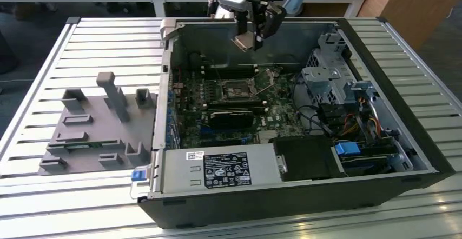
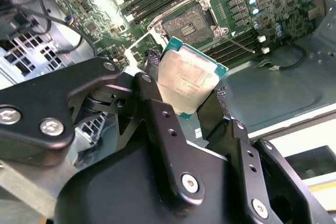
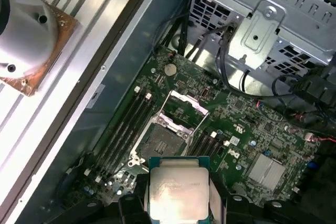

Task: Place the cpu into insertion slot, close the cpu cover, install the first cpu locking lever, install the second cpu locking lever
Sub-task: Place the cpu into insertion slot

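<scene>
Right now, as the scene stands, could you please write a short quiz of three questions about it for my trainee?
1. True or false: the cpu already sits in the insertion slot.
2. The cpu cover is: A) swung open beside the slot; B) clamped in the jaws; C) lying on top of the cpu.
3. Fill in: the jaws of the gripper are shut on the ____.
Key: 1 false, it hangs above the motherboard; 2 A; 3 cpu.

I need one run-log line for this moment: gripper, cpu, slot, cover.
gripper: shut on cpu | cpu: in the air above circuit board | insertion slot: empty | cpu cover: open
</scene>
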Tool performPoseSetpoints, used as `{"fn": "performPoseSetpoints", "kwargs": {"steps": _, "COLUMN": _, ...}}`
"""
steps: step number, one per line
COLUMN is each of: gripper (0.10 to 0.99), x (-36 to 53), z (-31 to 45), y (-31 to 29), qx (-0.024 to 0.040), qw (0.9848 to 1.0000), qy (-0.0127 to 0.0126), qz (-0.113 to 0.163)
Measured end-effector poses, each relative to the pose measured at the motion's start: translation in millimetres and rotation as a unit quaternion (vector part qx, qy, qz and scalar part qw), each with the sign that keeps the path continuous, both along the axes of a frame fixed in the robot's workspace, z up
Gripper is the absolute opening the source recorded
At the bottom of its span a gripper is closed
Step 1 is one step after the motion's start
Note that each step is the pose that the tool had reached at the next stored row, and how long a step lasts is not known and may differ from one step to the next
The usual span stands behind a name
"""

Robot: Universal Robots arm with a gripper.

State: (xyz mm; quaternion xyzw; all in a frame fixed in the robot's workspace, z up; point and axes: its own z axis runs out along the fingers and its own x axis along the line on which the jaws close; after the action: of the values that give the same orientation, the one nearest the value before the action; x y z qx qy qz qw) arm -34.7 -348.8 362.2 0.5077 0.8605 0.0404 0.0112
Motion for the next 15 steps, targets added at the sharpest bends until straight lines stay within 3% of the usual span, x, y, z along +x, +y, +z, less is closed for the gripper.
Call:
{"fn": "performPoseSetpoints", "kwargs": {"steps": 8, "gripper": 0.541, "x": 0.0, "z": -3.0, "y": 0.0, "qx": 0.0, "qw": 0.9983, "qy": 0.0028, "qz": -0.058}}
{"fn": "performPoseSetpoints", "kwargs": {"steps": 15, "gripper": 0.541, "x": 0.0, "z": -6.0, "y": 0.1, "qx": -0.0001, "qw": 0.994, "qy": 0.006, "qz": -0.109}}
